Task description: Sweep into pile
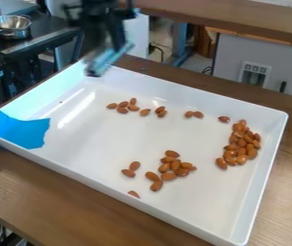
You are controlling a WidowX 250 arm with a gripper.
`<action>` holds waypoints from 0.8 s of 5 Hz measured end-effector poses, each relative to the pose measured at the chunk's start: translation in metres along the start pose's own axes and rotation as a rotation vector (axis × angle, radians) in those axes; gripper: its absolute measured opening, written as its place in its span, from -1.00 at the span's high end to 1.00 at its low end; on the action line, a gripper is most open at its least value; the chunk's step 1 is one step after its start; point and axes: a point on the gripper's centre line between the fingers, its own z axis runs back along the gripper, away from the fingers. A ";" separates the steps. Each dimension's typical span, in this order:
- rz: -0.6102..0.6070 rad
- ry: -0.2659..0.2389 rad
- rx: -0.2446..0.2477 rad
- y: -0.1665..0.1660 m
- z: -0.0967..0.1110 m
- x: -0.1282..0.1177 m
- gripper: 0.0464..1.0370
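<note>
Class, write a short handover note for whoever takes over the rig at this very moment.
Gripper: at the tray's far-left corner as pictured; a blurred pale blue tool hangs below it, grip not clear.
Almonds: all in the tray. A dense cluster on the right, a looser one near the front with strays beside it, and a scattered row along the back.
Done: much is bunched into the two clusters.
Left: bring in the row and strays, then join both clusters into one pile.
</note>
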 end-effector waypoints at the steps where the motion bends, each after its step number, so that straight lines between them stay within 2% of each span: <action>1: -0.046 -0.018 0.035 0.024 -0.002 0.003 0.36; 2: -0.041 -0.024 0.082 0.046 -0.012 0.001 0.36; 4: -0.041 -0.004 0.176 0.064 -0.045 0.000 0.36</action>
